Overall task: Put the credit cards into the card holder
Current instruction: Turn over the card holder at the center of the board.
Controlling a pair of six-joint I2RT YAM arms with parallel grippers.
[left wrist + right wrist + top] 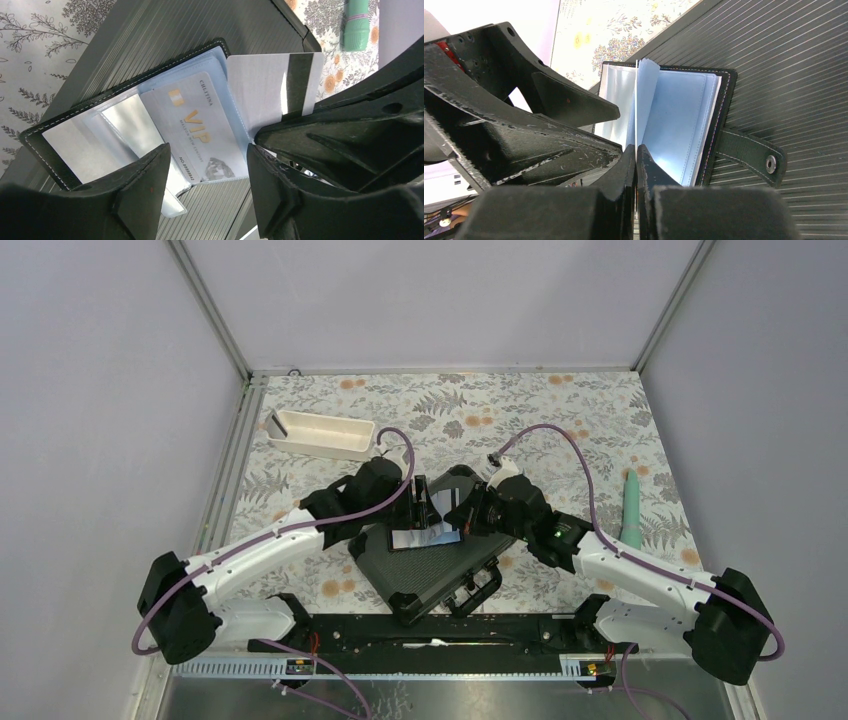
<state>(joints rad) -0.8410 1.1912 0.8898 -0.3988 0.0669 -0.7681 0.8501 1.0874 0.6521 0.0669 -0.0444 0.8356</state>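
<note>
Striped card: a pale card with a dark magnetic band lay at the open card holder's far edge. Its lower corner was hidden behind the right pincer, and whether it sat inside a pocket could not be told.
VIP card: glossy pale plastic with gold lettering, lying in a clear sleeve of the holder.
Card holder: it lay open on the hard case. It had a black stitched cover and translucent pale-blue leaves, and its near corner was cut off by the left pincer's fingers.
Snap tab: a black strap with a metal stud, seen only from the right wrist.
Right pincer: clamped tight on the striped card (edge-on there, a mere thin line).
Left pincer: jaws stood partly apart above the VIP card, gripping nothing.
Hard case: ribbed black lid, with a handle showing only from above.
Top view: both pincers covered most of the holder. A white oblong tray and a green cylindrical thing lay well apart on the floral worktop.
</note>
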